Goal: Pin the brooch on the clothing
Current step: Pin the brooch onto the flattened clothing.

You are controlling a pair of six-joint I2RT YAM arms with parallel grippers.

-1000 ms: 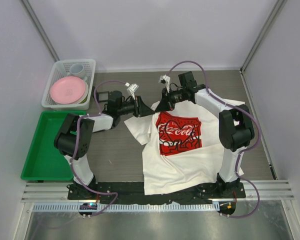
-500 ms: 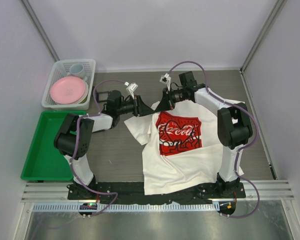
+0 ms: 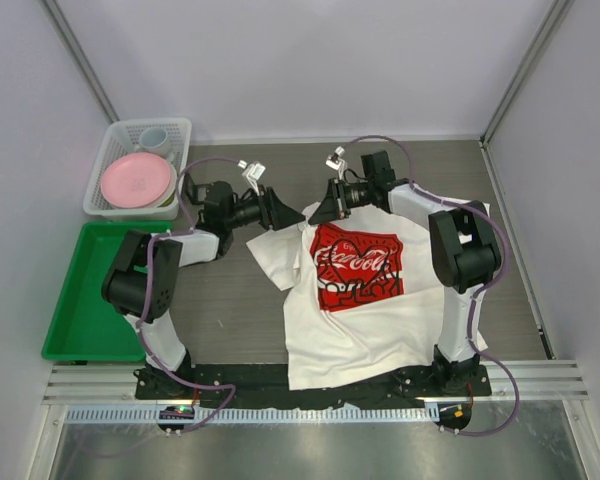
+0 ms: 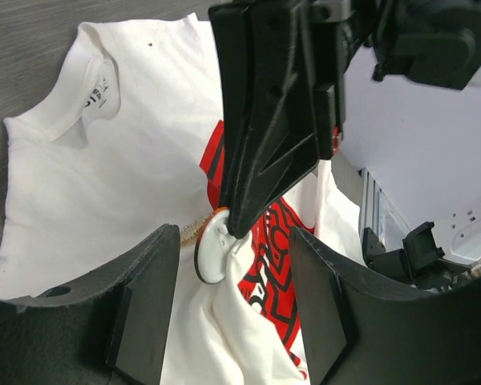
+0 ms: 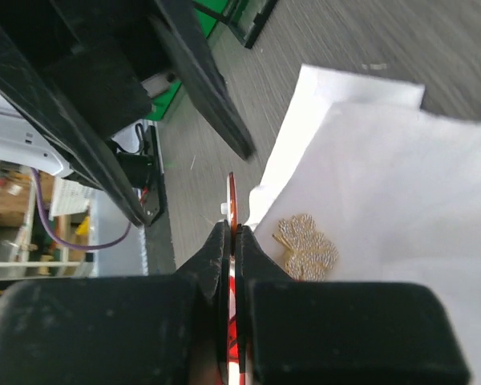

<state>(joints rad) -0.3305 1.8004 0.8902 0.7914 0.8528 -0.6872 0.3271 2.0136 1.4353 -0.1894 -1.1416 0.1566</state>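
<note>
My right gripper [image 5: 230,233] is clamped on a thin disc [image 5: 231,204] at the far left corner of the shirt's [image 3: 380,320] red print [image 3: 355,262]. The gold brooch [image 5: 305,245] lies on cloth just beside it. My left gripper [image 3: 292,214], left of that corner, stands wide and empty. Pinning looks nearly done, and letting go is left. The print reads "Coca-Cola"; the collar label [image 4: 100,88] is illegible.

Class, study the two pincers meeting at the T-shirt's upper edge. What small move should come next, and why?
Probably draw the left pincer straight back from the T-shirt. Its jaws stand open and grip nothing, while the right pincer is shut on the white disc at the cloth, with the gold brooch lying on the fabric beside it. Backing off would likely give room.
</note>
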